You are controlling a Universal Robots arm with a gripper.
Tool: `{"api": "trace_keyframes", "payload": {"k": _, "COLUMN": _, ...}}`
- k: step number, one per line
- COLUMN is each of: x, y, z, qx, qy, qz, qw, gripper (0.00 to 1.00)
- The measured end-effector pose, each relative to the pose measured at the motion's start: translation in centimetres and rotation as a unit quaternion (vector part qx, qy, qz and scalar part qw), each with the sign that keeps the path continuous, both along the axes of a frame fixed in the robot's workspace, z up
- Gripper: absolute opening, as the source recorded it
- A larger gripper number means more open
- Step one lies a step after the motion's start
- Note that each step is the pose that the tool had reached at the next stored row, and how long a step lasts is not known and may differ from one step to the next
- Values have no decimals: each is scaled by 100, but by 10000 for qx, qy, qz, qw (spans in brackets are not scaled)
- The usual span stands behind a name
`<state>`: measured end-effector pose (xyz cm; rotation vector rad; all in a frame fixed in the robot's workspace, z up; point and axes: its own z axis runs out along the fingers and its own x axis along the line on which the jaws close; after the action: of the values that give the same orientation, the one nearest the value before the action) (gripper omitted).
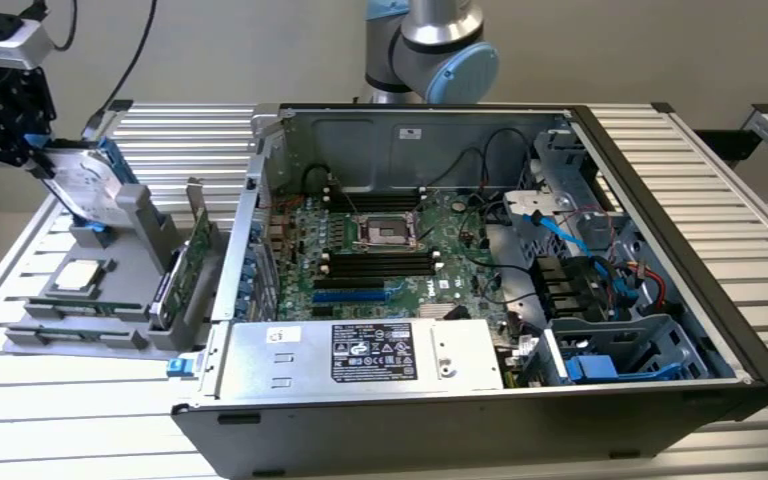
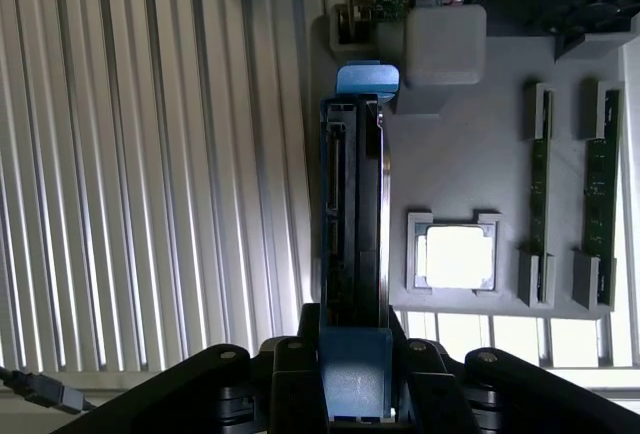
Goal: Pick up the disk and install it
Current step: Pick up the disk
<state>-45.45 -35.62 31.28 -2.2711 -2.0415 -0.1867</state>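
Slatted table (image 2: 150,154) below; gripper (image 2: 355,354) fingers release the disk (image 2: 350,204), edge-on, label hidden.

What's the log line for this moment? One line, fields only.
phase: release | gripper: opening around the disk | disk: on edge, over gray holder | computer case: open, disk not installed
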Motion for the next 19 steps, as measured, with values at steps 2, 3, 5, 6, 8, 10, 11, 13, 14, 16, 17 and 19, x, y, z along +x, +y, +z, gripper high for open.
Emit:
{"api": "trace_keyframes", "payload": {"k": 2, "x": 0, "y": 0, "z": 17, "qx": 0, "qy": 1, "qz": 0, "qw": 10000, "gripper": 33}}
{"api": "trace_keyframes", "payload": {"k": 3, "x": 0, "y": 0, "z": 26, "qx": 0, "qy": 0, "qz": 0, "qw": 10000, "gripper": 33}}
{"api": "trace_keyframes", "payload": {"k": 5, "x": 0, "y": 0, "z": 43, "qx": 0, "qy": 0, "qz": 0, "qw": 10000, "gripper": 33}}
{"api": "trace_keyframes", "payload": {"k": 6, "x": 1, "y": 1, "z": 52, "qx": 0, "qy": 0, "qz": 0, "qw": 10000, "gripper": 33}}
{"api": "trace_keyframes", "payload": {"k": 8, "x": 1, "y": 1, "z": 70, "qx": 0, "qy": 0, "qz": 0, "qw": 10000, "gripper": 33}}
{"api": "trace_keyframes", "payload": {"k": 10, "x": 1, "y": 1, "z": 92, "qx": 0, "qy": 0, "qz": 0, "qw": 10000, "gripper": 33}}
{"api": "trace_keyframes", "payload": {"k": 11, "x": 1, "y": 2, "z": 103, "qx": 0, "qy": 0, "qz": 0, "qw": 10000, "gripper": 33}}
{"api": "trace_keyframes", "payload": {"k": 13, "x": 0, "y": 2, "z": 126, "qx": 0, "qy": 1, "qz": 0, "qw": 10000, "gripper": 33}}
{"api": "trace_keyframes", "payload": {"k": 14, "x": 1, "y": 2, "z": 138, "qx": 0, "qy": 0, "qz": 0, "qw": 10000, "gripper": 33}}
{"api": "trace_keyframes", "payload": {"k": 16, "x": 1, "y": 3, "z": 164, "qx": 0, "qy": 0, "qz": 0, "qw": 10000, "gripper": 33}}
{"api": "trace_keyframes", "payload": {"k": 17, "x": 1, "y": 3, "z": 176, "qx": 0, "qy": 0, "qz": 0, "qw": 10000, "gripper": 33}}
{"api": "trace_keyframes", "payload": {"k": 19, "x": 1, "y": 3, "z": 200, "qx": 0, "qy": 0, "qz": 0, "qw": 10000, "gripper": 33}}
